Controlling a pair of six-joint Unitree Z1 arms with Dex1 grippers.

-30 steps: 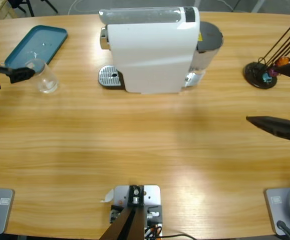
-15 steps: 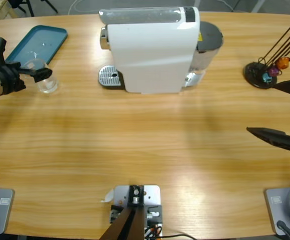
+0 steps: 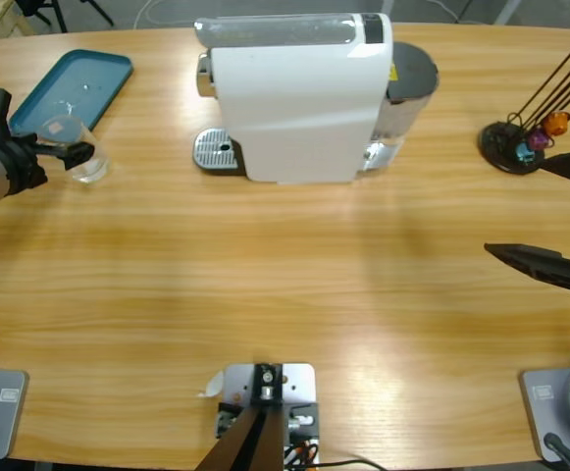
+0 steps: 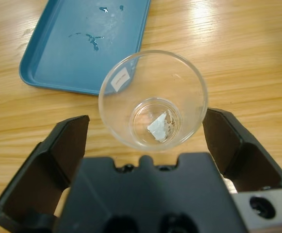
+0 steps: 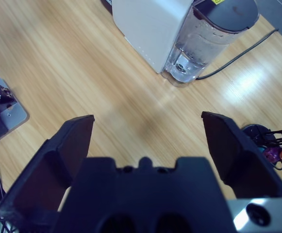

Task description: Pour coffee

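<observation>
Now left hand (image 3: 69,152) has moved in around glass (image 3: 77,147), still open.

teal tray (image 3: 72,85) far left; capsule stand (image 3: 513,147) far right

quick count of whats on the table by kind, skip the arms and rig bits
coffee machine: 1
clear cup: 1, between the open left gripper fingers
blue tray: 1
capsule stand: 1
capsules on it: 3 show, orange, purple, blue
total: 7
</observation>
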